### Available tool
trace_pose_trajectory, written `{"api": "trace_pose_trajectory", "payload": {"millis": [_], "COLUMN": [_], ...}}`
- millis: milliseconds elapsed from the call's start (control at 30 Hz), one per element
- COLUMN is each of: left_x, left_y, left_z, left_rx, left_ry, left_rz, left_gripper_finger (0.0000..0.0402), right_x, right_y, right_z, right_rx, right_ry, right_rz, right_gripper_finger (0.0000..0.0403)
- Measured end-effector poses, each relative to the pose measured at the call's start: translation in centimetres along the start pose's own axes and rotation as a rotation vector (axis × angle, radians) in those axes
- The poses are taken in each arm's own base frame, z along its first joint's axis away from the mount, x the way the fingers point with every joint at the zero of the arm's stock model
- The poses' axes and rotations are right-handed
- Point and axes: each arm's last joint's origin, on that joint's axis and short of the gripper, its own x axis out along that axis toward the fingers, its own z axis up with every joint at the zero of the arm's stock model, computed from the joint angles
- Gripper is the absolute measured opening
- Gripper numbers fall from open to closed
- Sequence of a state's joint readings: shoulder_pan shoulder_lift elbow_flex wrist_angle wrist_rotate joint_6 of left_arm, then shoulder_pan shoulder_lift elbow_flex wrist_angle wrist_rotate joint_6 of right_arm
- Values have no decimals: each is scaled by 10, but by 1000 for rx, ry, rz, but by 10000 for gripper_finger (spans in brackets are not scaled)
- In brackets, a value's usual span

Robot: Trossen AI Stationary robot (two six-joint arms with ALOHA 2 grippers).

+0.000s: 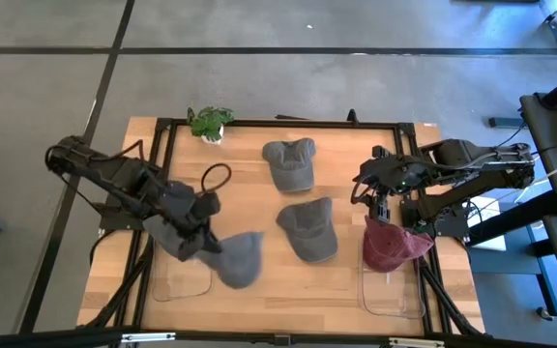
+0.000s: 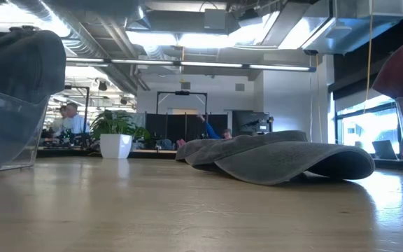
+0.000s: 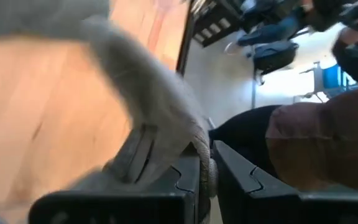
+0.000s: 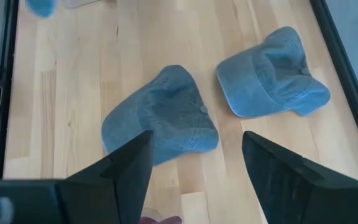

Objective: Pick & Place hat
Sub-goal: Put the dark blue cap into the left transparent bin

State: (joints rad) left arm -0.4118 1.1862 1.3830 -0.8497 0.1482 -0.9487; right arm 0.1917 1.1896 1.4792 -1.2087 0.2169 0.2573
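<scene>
My left gripper is shut on a grey cap at the table's near left, beside a clear bin. In the low view another grey cap shows above the bin's wall. My right gripper hangs open over the table's right side, touching nothing. A maroon cap sits in the right clear bin. Two more grey caps lie brim-down on the wood, one at the far middle and one at the centre. Both show in the right wrist view, the centre cap and the far cap. My left gripper pinches an edge of the grey cap's cloth between its two fingers; one layer or several, I cannot tell. In the high view the cap's body hangs out past the fingers toward the near edge. Whether the cap touches the bin, I cannot tell.
A small potted plant stands at the table's far left. A black cable loop lies near the left arm. A black frame runs round the tabletop. Bare wood lies between the two bins at the near edge. People sit in the room beyond.
</scene>
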Motion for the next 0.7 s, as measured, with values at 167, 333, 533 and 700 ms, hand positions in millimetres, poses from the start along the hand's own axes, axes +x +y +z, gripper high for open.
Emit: {"api": "trace_pose_trajectory", "payload": {"millis": [167,333,533,700], "left_x": [-4,-21,-36,-44], "left_y": [-9,-8,4,9], "left_z": [-15,-32,-52,-59], "left_rx": [-104,-158,-156,-167], "left_ry": [45,71,116,109], "left_rz": [-31,8,163,220], "left_gripper_finger": [23,23,23,23], "right_x": [0,0,-1,-2], "right_y": [0,1,0,0], "right_z": [1,4,12,18], "right_rx": [10,78,160,180], "right_ry": [-15,-43,-145,-209], "right_rz": [2,9,-61,-81], "right_gripper_finger": [245,245,245,245]}}
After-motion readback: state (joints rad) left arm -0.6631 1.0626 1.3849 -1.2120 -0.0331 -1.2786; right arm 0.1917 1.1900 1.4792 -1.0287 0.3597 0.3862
